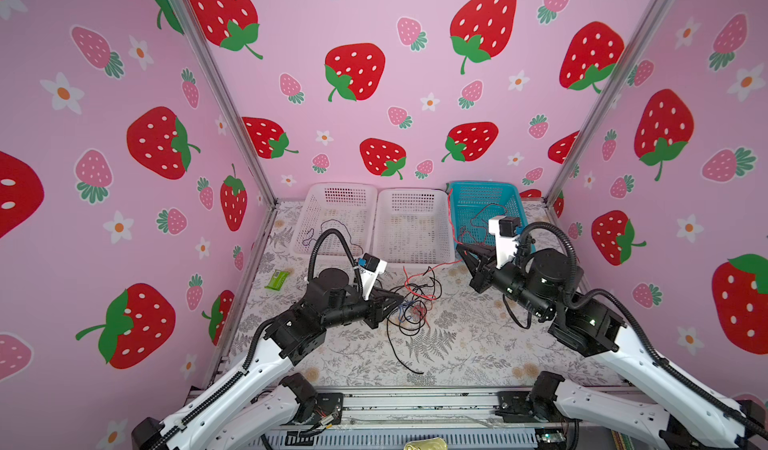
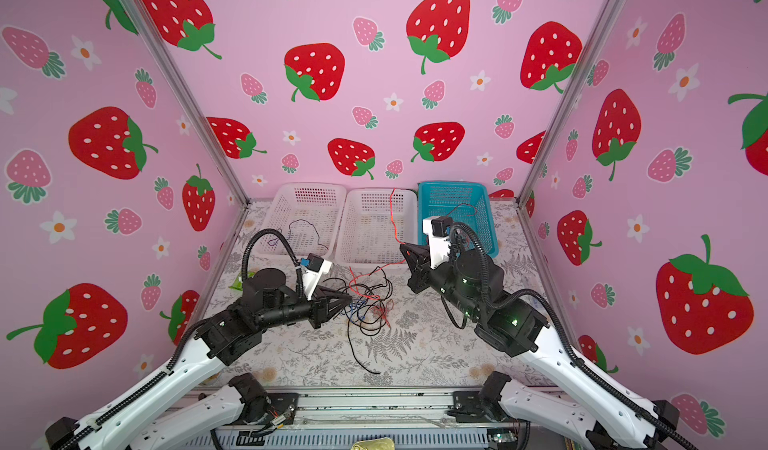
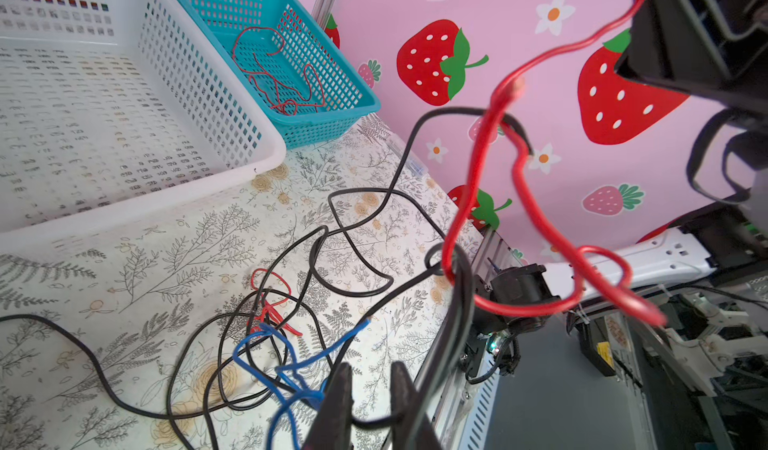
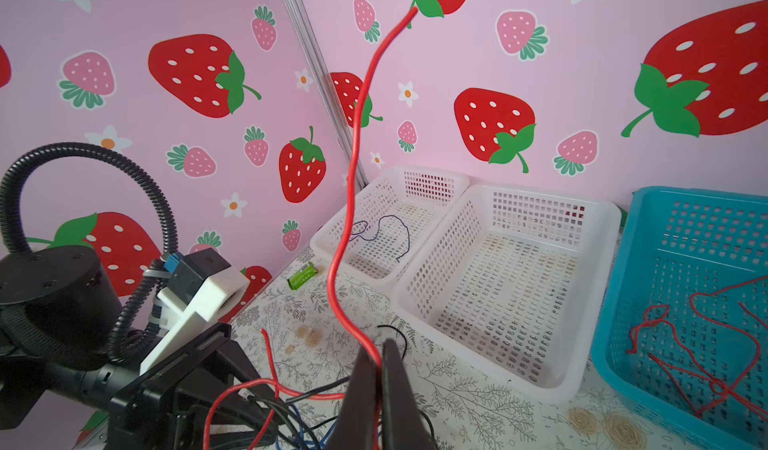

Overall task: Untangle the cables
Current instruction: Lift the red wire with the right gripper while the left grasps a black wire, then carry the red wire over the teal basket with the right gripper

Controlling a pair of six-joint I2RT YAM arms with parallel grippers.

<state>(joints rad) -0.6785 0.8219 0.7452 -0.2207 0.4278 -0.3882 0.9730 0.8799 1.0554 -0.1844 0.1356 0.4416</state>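
**Both tools at the tangle: positions and cable run**

- Right tool (image 4: 376, 346): jaws together and clamped on the red cable (image 4: 352, 156). It is raised off the counter (image 1: 478, 344), just in front of the blue basket (image 1: 484, 190).
- Red cable beyond the grip: a free end stands up past the jaws. The longer run slopes down and to the left in both top views, ending in the tangle (image 1: 413, 302) on the counter.
- Long axis: that run lies roughly along the line from the right tool to the left tool (image 1: 397, 302). The tangle therefore sits lower than the right tool and on its left side.
- Left tool: well above the counter, with its tips at the tangle's left edge, so this arm is much the nearer of the two. Its jaws stand close with a narrow gap, and a black cable (image 3: 451, 315) passes between them. The left wrist view does not show whether that strand is pinched or merely lying in the gap.
- Crossing point: in the left wrist view the red cable appears to loop round the same black cable just beyond the left tool's tips.
- Remainder of the tangle: further black loops and a blue cable (image 3: 347, 335) lie flat on the counter, interlaced.
- Judgement: the coming move probably depends on the right tool drawing the red cable along its own axis, away from the left tool. This would slide the loop off the black strand.
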